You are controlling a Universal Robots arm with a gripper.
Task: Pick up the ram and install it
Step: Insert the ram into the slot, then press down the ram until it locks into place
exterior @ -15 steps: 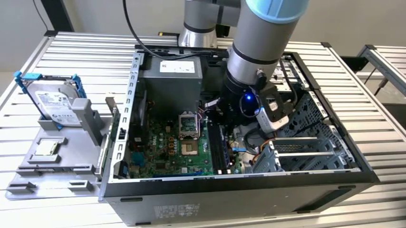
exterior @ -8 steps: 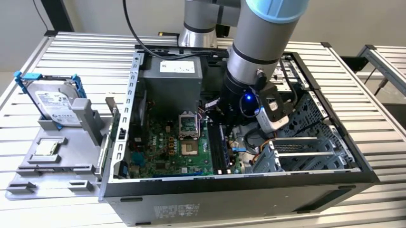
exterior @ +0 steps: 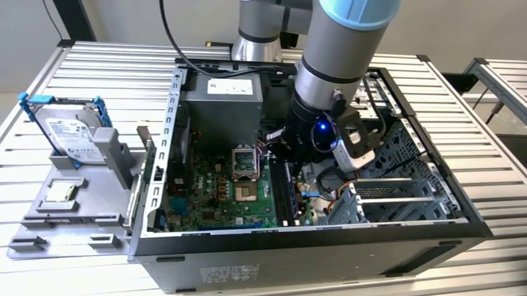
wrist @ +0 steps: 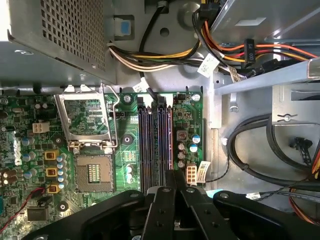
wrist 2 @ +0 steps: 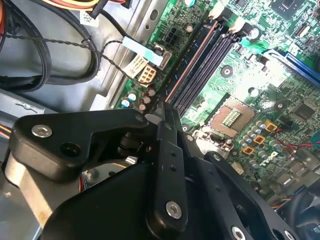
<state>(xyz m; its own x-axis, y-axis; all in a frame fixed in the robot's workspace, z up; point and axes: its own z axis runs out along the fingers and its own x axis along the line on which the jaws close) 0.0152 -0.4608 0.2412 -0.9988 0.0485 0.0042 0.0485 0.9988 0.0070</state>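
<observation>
Hand (wrist: 172, 187) clamped on the ram (wrist 2: 166, 111), edge-on, long axis parallel to the memory slots (wrist: 155, 145) just beyond.

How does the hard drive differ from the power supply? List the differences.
The hard drive stands outside the computer case, propped in a grey stand at the exterior view's left; the power supply sits inside the case. The hard drive is a thin slab in a blue bracket; the power supply is a bulkier plain box. Both are grey metal with a white label.
</observation>
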